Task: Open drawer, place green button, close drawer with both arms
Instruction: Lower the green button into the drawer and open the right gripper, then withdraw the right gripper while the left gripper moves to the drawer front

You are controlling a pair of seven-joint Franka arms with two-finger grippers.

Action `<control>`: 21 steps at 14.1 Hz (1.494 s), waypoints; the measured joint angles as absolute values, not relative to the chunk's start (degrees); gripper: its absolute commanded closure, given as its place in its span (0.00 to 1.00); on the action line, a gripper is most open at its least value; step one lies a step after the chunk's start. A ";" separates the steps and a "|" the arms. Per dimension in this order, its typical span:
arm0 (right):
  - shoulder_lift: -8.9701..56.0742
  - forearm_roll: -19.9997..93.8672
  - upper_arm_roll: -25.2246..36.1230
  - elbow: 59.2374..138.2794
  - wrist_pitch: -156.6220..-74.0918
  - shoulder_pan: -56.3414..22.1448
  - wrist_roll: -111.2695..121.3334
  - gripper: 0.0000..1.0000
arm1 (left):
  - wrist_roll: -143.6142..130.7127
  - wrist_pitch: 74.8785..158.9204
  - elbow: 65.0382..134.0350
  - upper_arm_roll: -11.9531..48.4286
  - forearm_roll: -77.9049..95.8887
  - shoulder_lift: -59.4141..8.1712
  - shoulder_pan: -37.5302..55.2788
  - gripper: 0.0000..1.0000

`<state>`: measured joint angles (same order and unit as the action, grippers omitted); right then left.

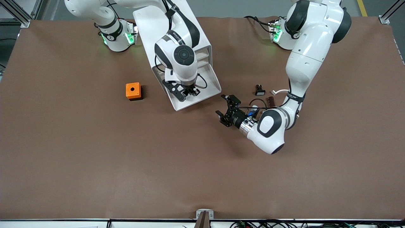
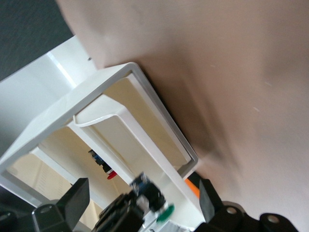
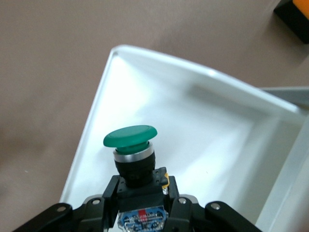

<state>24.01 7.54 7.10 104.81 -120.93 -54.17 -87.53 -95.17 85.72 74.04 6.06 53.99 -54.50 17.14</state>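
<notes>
The button [image 3: 130, 137], with a green cap and a black-and-blue body, is held sideways in my right gripper [image 3: 141, 193], which is shut on its body. This gripper [image 1: 190, 91] hangs over the open white drawer [image 1: 210, 83]; the drawer's floor [image 3: 203, 130] lies below the cap. My left gripper [image 1: 224, 108] is open and empty, over the table beside the drawer's front corner at the left arm's end. In the left wrist view its fingers [image 2: 72, 203] frame the drawer [image 2: 145, 135] and the held button [image 2: 164, 212].
The white cabinet [image 1: 148, 22] lies toward the arms' bases. An orange box [image 1: 133, 91] with a round hole sits toward the right arm's end. A black button with a white face [image 1: 260, 91] and small parts [image 1: 271, 101] lie by the left arm. A red-capped part [image 2: 111, 175] shows inside the cabinet.
</notes>
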 measured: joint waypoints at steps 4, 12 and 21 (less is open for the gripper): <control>24.83 7.57 7.09 104.62 -121.04 -57.14 -88.44 0.00 | -79.15 86.09 71.82 5.78 46.82 -53.06 16.17 0.00; 24.51 7.55 8.66 85.98 -95.82 -46.23 -64.26 0.00 | -67.30 99.47 68.51 6.01 24.42 -48.55 21.79 0.00; 16.62 2.70 10.15 80.95 -80.73 -25.20 -28.99 0.00 | -67.33 116.95 68.54 6.36 0.70 -48.17 32.67 0.00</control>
